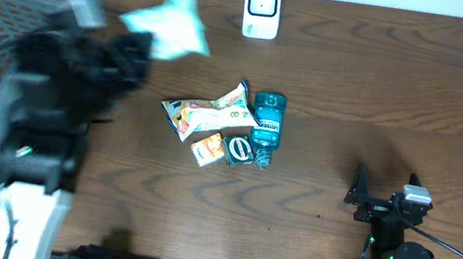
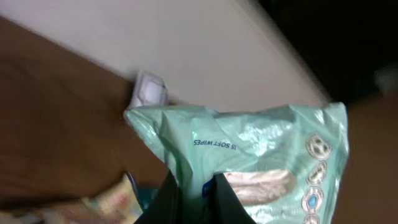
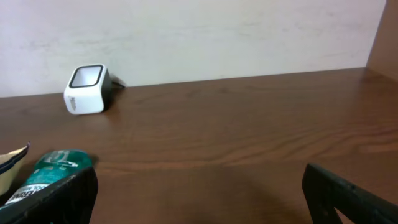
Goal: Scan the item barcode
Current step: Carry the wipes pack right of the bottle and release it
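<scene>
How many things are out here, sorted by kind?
Soft packs: 3 (wipes pack held up in the air, snack bag, small orange packet)
Bottles: 1 (mouthwash bottle)
Unclear: 1 (small green item, too small to name)
Scanners: 1 (white scanner)
Total: 6

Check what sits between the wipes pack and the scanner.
Nothing. In the overhead view, only bare wooden tabletop shows between the wipes pack and the scanner.
</scene>
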Controlling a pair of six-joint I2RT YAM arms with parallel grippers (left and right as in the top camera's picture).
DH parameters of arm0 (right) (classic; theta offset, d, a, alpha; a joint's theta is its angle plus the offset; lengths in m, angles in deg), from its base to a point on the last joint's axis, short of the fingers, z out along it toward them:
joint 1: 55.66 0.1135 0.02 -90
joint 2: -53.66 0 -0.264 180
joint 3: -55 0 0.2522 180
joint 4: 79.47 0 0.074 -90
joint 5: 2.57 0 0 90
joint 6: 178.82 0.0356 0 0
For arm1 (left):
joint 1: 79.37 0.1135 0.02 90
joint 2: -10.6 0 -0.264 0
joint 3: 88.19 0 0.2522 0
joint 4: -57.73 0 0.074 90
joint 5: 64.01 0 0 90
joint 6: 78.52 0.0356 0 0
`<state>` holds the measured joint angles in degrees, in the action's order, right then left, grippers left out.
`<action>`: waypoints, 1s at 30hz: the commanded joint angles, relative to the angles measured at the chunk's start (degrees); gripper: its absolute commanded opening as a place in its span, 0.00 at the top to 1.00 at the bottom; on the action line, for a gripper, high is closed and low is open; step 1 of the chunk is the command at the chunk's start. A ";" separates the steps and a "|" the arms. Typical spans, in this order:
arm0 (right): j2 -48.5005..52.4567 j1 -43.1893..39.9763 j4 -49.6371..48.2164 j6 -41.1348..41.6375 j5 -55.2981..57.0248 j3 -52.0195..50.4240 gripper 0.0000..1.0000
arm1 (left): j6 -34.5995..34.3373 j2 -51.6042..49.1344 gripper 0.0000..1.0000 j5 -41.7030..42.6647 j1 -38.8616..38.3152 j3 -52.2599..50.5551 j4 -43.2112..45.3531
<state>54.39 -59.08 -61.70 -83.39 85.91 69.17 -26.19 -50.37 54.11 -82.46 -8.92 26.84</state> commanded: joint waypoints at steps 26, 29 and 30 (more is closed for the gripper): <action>0.02 0.13 0.17 0.26 -0.11 -0.09 0.01 | -47.30 -48.17 0.93 -19.82 -40.57 0.72 28.17; 0.02 0.13 0.17 0.26 -0.11 -0.09 0.01 | -47.06 -48.17 0.73 -19.85 -41.94 0.72 28.41; 0.02 0.13 0.17 0.26 -0.11 -0.09 0.01 | -46.77 -48.17 0.50 -19.85 -42.23 0.72 28.37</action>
<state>54.46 -59.08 -61.68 -83.42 85.86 69.17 -70.25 -98.91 34.87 -123.70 -8.94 54.89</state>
